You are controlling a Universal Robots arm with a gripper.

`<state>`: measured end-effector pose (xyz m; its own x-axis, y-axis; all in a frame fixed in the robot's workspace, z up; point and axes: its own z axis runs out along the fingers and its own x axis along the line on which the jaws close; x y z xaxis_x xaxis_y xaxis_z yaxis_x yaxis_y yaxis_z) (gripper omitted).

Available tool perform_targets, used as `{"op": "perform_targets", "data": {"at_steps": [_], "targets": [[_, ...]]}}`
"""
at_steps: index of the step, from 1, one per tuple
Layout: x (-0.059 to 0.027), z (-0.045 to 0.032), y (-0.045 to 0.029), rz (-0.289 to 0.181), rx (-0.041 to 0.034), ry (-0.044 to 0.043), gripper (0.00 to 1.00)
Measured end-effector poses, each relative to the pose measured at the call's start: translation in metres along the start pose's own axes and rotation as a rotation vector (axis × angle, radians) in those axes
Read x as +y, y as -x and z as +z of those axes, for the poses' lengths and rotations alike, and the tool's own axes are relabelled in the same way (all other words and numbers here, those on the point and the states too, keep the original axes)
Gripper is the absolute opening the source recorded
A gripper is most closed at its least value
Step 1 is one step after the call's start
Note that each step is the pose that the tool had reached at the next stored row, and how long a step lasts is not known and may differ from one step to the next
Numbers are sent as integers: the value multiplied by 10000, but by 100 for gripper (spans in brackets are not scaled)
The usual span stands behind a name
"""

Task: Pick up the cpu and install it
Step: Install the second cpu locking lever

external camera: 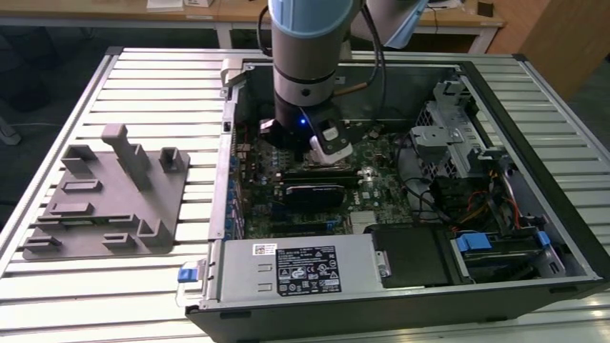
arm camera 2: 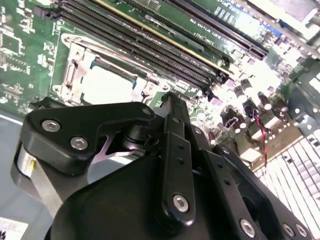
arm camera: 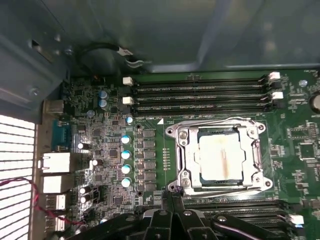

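Note:
The cpu (arm camera: 222, 157), a square chip with a shiny pale metal top, lies flat inside the motherboard socket, ringed by the socket's metal frame (arm camera: 182, 150). In the second wrist view the cpu (arm camera 2: 107, 84) shows just beyond the black finger links. My gripper (arm camera: 170, 192) hangs over the board beside the socket's edge, its two fingertips pressed together with nothing between them. In the exterior view the gripper (external camera: 318, 161) reaches down into the open computer case (external camera: 496, 93) from the arm's wrist.
Memory slots (arm camera: 200, 92) run along both long sides of the socket. A grey fixture plate (external camera: 105, 200) with blocks sits on the slatted table at the exterior view's left. The power supply (external camera: 296, 268) and the drive cage (external camera: 448, 143) crowd the case.

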<state>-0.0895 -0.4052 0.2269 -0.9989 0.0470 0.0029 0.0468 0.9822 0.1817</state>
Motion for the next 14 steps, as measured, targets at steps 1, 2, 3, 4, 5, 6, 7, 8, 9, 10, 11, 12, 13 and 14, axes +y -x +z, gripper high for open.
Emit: {"op": "perform_targets", "data": {"at_steps": [1,2,3,4,5,6,7,8,9,10,11,12,13,14], "targets": [[3,-14,0,2,-1,-1,11],[6,-17,0,6,-3,0,11],[8,-16,2,14,-6,-5,11],[9,-16,7,25,-8,-34,11],[12,-16,14,45,-13,-74,11],[17,-15,23,72,-20,-111,11],[23,-15,34,99,-25,-141,11],[29,-13,45,125,-32,-171,11],[36,-12,58,152,-39,-206,11],[43,-11,70,176,-45,-241,11],[52,-9,83,202,-52,-281,11],[59,-7,95,224,-59,-318,11],[67,-6,106,246,-64,-358,11],[75,-5,118,267,-70,-399,11]]}}
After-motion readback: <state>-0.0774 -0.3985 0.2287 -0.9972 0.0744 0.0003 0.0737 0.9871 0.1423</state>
